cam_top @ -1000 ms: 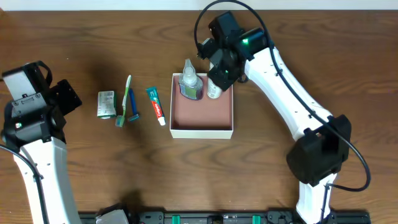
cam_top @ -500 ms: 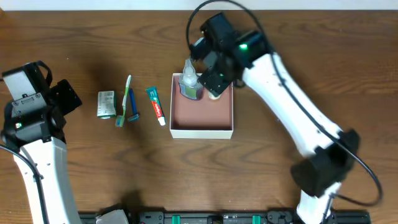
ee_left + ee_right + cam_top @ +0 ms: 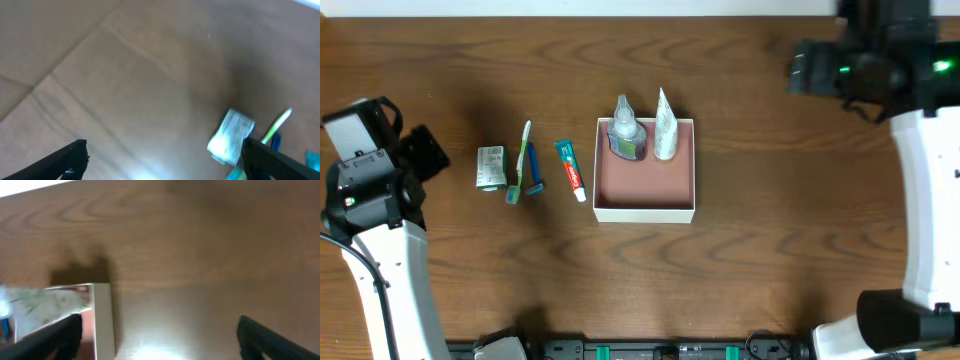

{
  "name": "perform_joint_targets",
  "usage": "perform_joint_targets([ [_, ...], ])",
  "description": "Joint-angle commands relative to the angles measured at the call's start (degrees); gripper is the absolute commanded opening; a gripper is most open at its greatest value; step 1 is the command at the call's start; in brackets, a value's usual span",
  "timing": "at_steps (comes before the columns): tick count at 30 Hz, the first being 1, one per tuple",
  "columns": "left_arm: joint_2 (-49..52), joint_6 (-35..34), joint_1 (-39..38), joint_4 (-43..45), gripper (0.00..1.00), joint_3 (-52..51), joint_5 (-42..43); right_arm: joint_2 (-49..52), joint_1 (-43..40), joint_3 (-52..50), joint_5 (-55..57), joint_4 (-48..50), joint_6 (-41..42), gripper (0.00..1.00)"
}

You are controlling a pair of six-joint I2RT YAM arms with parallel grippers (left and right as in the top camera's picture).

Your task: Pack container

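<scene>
The container, a shallow square box with white walls and a reddish-brown inside, sits mid-table. A clear pump bottle and a white tube stand in its far part. Left of it lie a toothpaste tube, a toothbrush, a blue razor and a green-and-white packet. My right gripper is open and empty, over bare table right of the box wall. My left gripper is open and empty, left of the packet.
The wooden table extends on all sides of the box. The right arm runs down the right edge, the left arm down the left edge. A pale strip lies along the far table edge.
My right gripper let go of the white tube in the box, opened, and swung away to the far right. The left arm has not moved.
</scene>
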Motion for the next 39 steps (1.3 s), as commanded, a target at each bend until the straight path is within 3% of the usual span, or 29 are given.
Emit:
perform_joint_targets([
  [1, 0.2, 0.7, 0.4, 3.4, 0.98, 0.8, -0.5, 0.2, -5.2, -1.2, -0.7, -1.7, 9.6, 0.99],
  [6, 0.2, 0.7, 0.4, 3.3, 0.98, 0.8, 0.3, 0.2, -9.4, -1.4, -0.6, -2.7, 11.7, 0.99],
  [13, 0.2, 0.7, 0.4, -2.7, 0.98, 0.8, 17.7, 0.2, -10.3, -1.4, -0.5, -2.7, 11.6, 0.99],
  [21, 3.8, 1.2, 0.4, -2.7, 0.98, 0.8, 18.7, 0.2, -10.2, -1.4, -0.5, -2.7, 11.6, 0.99],
  [39, 31.4, 21.5, -2.1, -0.6, 0.99, 3.4, 19.8, 0.2, -10.2, -1.4, -0.5, -2.7, 11.6, 0.99],
])
